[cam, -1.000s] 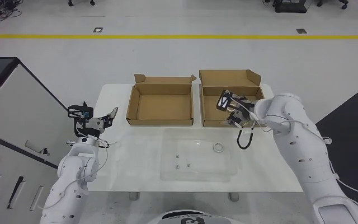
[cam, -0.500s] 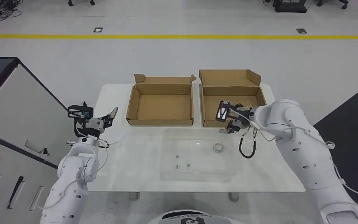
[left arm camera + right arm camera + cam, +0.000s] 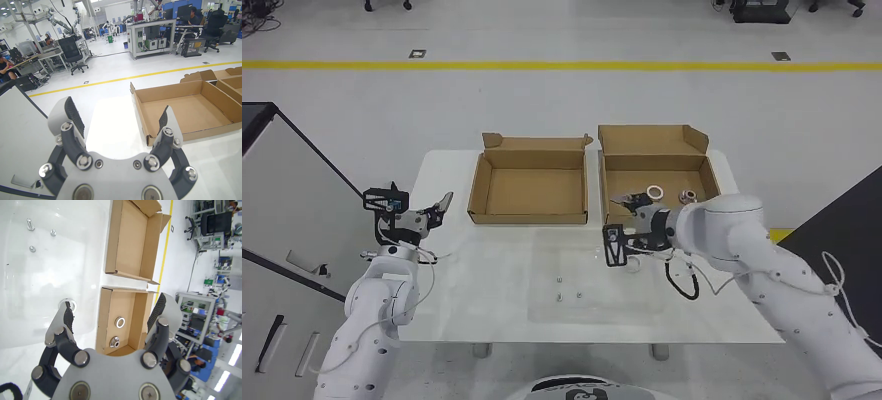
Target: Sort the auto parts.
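Note:
My right gripper is open and holds nothing; it hangs above the front edge of the right cardboard box, at the clear tray's far side. One fingertip partly covers a metal ring lying in the tray. The right box holds a ring and a flanged bushing. Three bolts lie in the tray. The left box is empty. My left gripper is open above the table's left edge.
The clear tray sits at the table's front middle, with the bolts in its left half. Both boxes stand side by side at the back. A grey cabinet stands to the left of the table.
My right arm swung from over the right box forward and left, to the tray's far edge. The two parts in the right box have come into sight. The left arm kept still.

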